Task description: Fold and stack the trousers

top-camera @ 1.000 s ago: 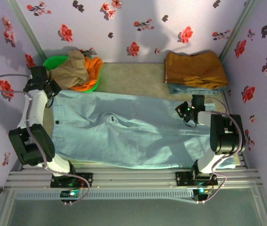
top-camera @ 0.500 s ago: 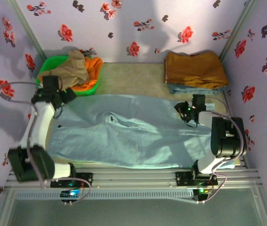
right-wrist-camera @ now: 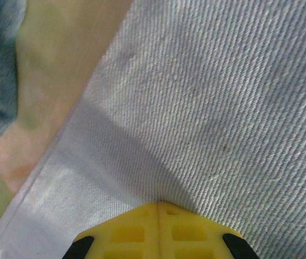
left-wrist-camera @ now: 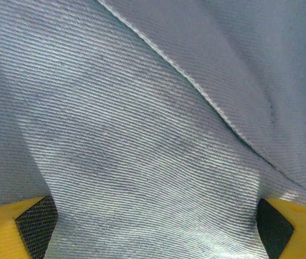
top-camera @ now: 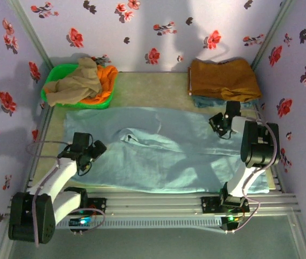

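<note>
- The trousers [top-camera: 164, 156] lie spread across the counter [top-camera: 153, 89] (pale blue, rumpled near the middle).
- The left gripper [top-camera: 90, 152] rests on their left end, fingers [left-wrist-camera: 5, 229] spread wide over cloth.
- The right gripper [top-camera: 221, 123] is at their far right edge, fingers [right-wrist-camera: 137, 232] pressed together, pinching the cloth.

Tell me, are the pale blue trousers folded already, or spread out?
Spread out, not yet folded: the trousers lie full length in one layer across the table, with some wrinkles near the middle.
</note>
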### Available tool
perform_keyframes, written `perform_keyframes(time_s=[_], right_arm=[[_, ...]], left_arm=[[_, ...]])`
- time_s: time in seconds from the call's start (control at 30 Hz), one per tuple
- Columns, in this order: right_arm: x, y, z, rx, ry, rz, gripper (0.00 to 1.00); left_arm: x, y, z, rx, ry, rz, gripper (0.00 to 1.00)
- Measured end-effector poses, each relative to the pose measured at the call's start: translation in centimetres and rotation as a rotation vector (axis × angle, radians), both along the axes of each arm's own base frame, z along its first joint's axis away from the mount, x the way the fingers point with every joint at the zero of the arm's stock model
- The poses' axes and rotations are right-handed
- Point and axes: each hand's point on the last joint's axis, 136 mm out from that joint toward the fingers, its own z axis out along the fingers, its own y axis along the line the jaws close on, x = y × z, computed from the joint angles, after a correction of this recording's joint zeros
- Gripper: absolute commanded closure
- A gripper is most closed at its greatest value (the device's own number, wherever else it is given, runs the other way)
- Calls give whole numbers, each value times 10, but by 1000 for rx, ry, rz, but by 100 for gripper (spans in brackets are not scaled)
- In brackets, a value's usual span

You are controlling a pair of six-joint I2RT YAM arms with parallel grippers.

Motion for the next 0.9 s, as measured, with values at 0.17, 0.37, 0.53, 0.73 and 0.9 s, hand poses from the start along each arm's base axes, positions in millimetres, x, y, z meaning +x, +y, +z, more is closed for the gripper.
perform_keyframes(time_s=[0.17, 0.37, 0.53, 0.73, 0.9], right_arm=[[22, -14, 0, -8, 24, -10, 100], [41, -22, 1, -48, 57, 7, 100], [45, -28, 3, -93, 83, 24, 100], [18, -20, 28, -134, 91, 50, 92], [-30, 15, 78, -161, -11, 126, 97]], left_arm=[[13, -3, 2, -23, -67, 6, 0], [27, -3, 4, -69, -159, 18, 0], [25, 0, 8, -101, -167, 33, 2], [-11, 2, 10, -119, -117, 46, 10], [-30, 1, 29, -143, -157, 43, 11]])
